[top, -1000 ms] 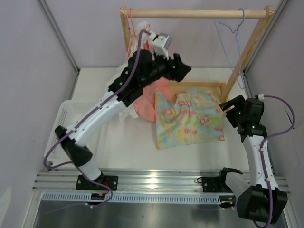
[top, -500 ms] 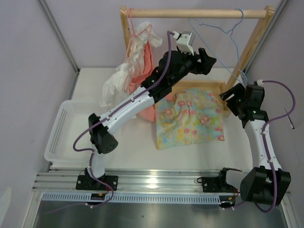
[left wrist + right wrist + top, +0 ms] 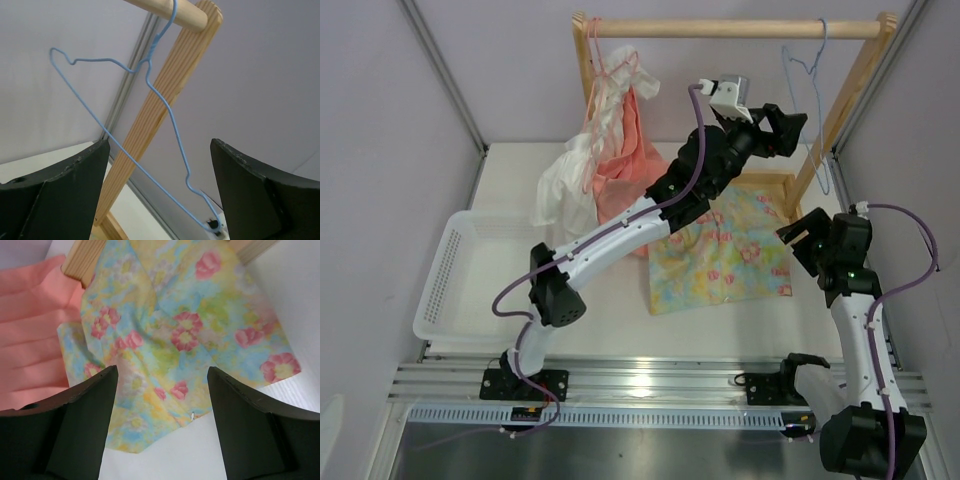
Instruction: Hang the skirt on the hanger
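Here the left gripper (image 3: 782, 128) is raised at full reach toward the right end of the round wooden rail (image 3: 720, 28). Its jaws are spread wide and hold nothing. In the left wrist view, the thin light-blue wire hanger (image 3: 156, 44) sits framed in the gap of this gripper (image 3: 159, 145), ahead of and above the fingertips, with no contact visible. The hanger's hook is over the rail (image 3: 185, 10), and its long bottom wire slants from upper left to lower right, in front of the slanted wooden post (image 3: 150, 150).

The right gripper (image 3: 803, 232) is low over the table, with its jaws also parted and empty. The right wrist view looks down at a slant through this gripper (image 3: 161, 372) onto the pale yellow and light-blue skirt with pink flower print (image 3: 170, 335). No finger is seen pressing the cloth.

In the top view, the skirt (image 3: 725, 250) lies spread flat on the table. It runs from the rack's wooden base frame (image 3: 740, 178) toward the near edge, just left of the right gripper. The hanger (image 3: 817, 110) hangs well above it, at the far right.

Judgement: the left arm is nearer the hanger and the right arm nearer the skirt. The coming move turns on closing the gap between the left gripper and the hung wire.

A plain salmon-pink garment (image 3: 620, 170) and a plain white garment (image 3: 560, 190) hang at the rail's left end. A white slotted basket (image 3: 445, 290) stands at the near left.
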{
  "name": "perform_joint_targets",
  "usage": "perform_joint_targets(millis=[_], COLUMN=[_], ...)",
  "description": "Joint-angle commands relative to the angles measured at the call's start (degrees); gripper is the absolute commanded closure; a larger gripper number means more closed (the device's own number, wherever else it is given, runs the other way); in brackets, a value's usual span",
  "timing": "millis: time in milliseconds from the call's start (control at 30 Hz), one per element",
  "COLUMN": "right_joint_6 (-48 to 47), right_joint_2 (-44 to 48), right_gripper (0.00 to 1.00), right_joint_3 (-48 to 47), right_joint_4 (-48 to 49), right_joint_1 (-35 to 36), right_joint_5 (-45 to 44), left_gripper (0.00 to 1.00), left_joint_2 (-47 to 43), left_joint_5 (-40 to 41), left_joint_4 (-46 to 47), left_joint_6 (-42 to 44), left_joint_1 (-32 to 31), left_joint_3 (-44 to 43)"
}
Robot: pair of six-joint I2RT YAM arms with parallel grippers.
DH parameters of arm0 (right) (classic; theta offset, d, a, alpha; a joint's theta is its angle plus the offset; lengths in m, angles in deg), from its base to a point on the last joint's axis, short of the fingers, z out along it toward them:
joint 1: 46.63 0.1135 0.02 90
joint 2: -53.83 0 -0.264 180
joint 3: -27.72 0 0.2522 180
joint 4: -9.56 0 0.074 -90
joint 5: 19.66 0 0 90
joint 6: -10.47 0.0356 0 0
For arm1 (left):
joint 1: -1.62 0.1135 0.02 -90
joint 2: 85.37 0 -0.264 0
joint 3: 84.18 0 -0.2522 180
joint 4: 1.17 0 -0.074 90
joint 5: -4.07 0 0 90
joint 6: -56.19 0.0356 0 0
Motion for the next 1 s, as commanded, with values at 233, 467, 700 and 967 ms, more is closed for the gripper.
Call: perform_joint_targets(millis=[233,467,700,967], right_joint_6=[-0.50,-1.38,-2.17,-2.35], right_joint_2=[1.06,0.09,-0.17,-1.05], right_gripper=[0.22,0.21,0.22,0.23], right_joint_3=[0.83,0.30,1.00,0.48], right_joint_4=[-0.25,-0.07,0.81,2.48], right_joint_1=[-2.13,-2.04,-2.13,-2.13], right_joint_5=[2.77,4.00,4.70,4.88], left_gripper=[0.07,0.09,0.61,1.00], left_joint_2=[9.06,13.89,14.78,9.51], left_joint_5=[3.92,7.25,8.49,5.69], left_joint_4=[11.89,12.07,11.55,13.12], left_joint_6=[1.78,7.92,14.43,19.09], left_joint_1=[-0.58,-0.14,1.00,2.32], left_joint_3=[-10.16,-13.76,-13.49,-12.71])
